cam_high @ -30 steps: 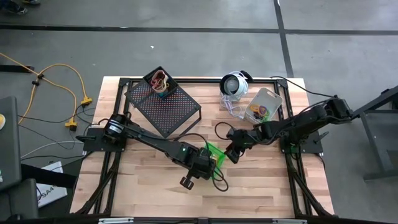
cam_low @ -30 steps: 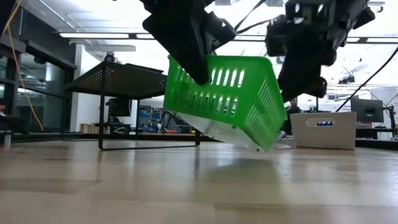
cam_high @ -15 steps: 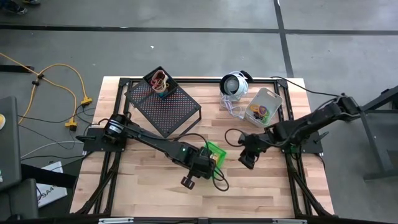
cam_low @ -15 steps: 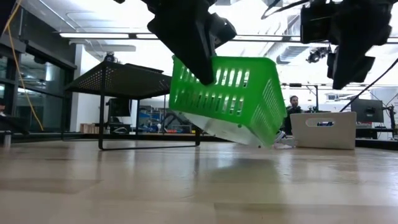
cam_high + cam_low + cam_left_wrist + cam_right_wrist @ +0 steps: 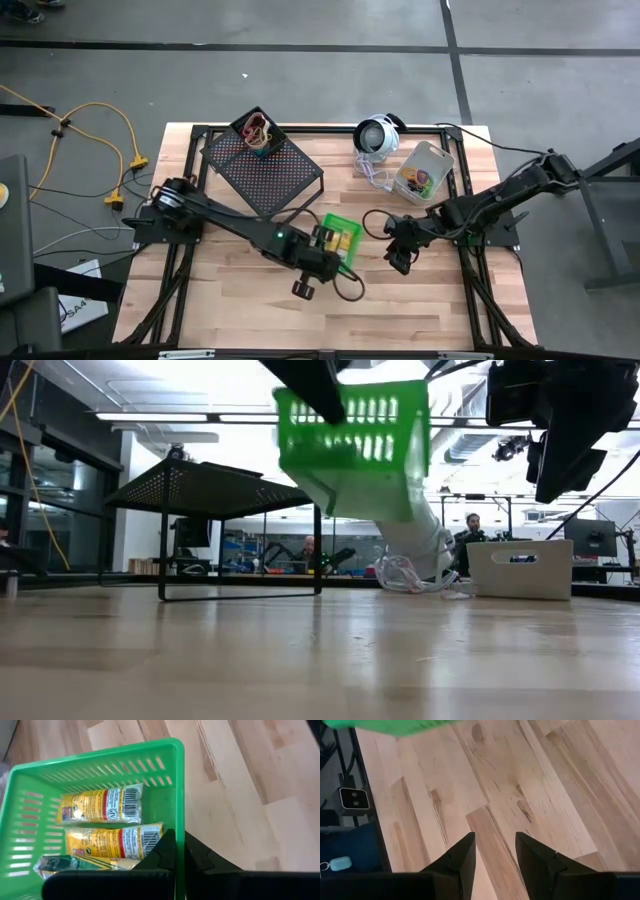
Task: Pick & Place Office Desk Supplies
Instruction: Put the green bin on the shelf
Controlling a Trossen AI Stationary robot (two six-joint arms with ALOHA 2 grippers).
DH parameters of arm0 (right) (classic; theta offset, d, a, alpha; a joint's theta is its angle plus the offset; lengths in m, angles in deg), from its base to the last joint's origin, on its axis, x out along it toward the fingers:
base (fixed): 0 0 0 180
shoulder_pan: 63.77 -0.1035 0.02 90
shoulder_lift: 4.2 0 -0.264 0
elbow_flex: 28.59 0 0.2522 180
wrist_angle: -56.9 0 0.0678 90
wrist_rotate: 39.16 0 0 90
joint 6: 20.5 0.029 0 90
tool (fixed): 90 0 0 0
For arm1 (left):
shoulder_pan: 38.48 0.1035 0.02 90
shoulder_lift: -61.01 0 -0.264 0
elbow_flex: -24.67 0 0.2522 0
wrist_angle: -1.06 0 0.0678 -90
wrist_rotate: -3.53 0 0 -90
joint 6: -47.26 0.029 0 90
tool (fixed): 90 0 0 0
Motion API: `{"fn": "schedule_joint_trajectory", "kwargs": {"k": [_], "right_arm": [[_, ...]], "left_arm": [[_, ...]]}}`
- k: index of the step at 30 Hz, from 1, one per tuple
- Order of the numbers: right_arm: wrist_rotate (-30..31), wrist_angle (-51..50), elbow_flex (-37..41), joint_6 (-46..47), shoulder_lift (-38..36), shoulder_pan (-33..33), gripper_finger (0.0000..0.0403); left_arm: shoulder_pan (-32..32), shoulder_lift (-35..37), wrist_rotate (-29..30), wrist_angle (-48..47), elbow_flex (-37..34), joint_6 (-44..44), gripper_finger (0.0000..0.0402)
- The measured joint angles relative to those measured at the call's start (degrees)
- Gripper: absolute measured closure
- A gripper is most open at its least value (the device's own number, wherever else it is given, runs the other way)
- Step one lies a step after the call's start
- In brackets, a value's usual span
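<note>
green bin now higher and levelled, carried up off the tabletop since a second ago | left tool clenched on the bin's wall, yellow packets inside | right tool released, empty, drawn back right, apart from bin

You see a bright green slotted bin holding yellow packets printed with red bands and white barcode patches. Upper left of the high view, the black mesh rack stands on pale striped wood.
</note>
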Motion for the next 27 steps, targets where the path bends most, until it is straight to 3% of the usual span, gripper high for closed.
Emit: {"fn": "schedule_joint_trajectory", "kwargs": {"k": [6,16,27], "right_arm": [[-0.02,0.02,0.0,0.0,0.0,-0.01,0.0275],[-0.02,1.11,0.0,-0.02,0.0,-0.01,0.0275],[-0.04,6.71,0.0,-0.02,0.0,-0.01,0.0275]], "left_arm": [[0.0,2.51,1.56,-3.31,0.02,-4.3,0.0401],[-2.56,2.66,2.95,-3.42,0.02,-3.57,0.0401],[-6.51,2.66,10.21,-3.64,0.99,-5.8,0.0401]]}}
